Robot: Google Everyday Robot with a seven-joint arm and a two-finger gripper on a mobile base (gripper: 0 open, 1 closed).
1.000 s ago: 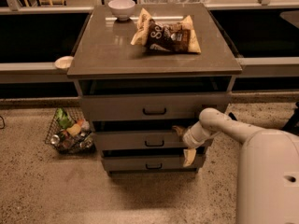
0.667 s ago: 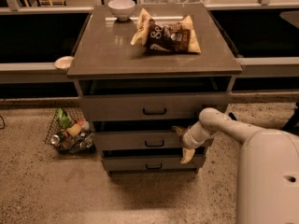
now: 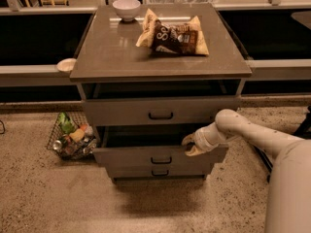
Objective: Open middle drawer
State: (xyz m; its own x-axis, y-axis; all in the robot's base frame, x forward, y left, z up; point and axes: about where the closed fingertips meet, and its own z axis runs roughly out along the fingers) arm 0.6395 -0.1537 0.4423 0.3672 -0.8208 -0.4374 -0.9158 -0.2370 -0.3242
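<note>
The grey-brown cabinet (image 3: pixel 160 62) has three drawer fronts with small black bar handles. The middle drawer (image 3: pixel 131 155) stands pulled out toward the camera, with a dark open gap above its front and its handle (image 3: pixel 160 160) in the centre. My gripper (image 3: pixel 191 145) is at the top edge of the middle drawer front, right of the handle, on the end of the pale arm (image 3: pixel 243 130) that reaches in from the right. The top drawer (image 3: pixel 121 113) sits above it and the bottom drawer (image 3: pixel 131 171) below it.
A white bowl (image 3: pixel 126 8) and a chip bag (image 3: pixel 175 35) lie on the cabinet top. A wire basket (image 3: pixel 70 137) of items stands on the floor left of the cabinet. A small cup (image 3: pixel 65 65) rests on the ledge at the left. My pale body (image 3: pixel 291 188) fills the lower right.
The middle drawer front has come out toward the camera and its dark gap has widened. My gripper has barely moved and is still at the drawer's top edge.
</note>
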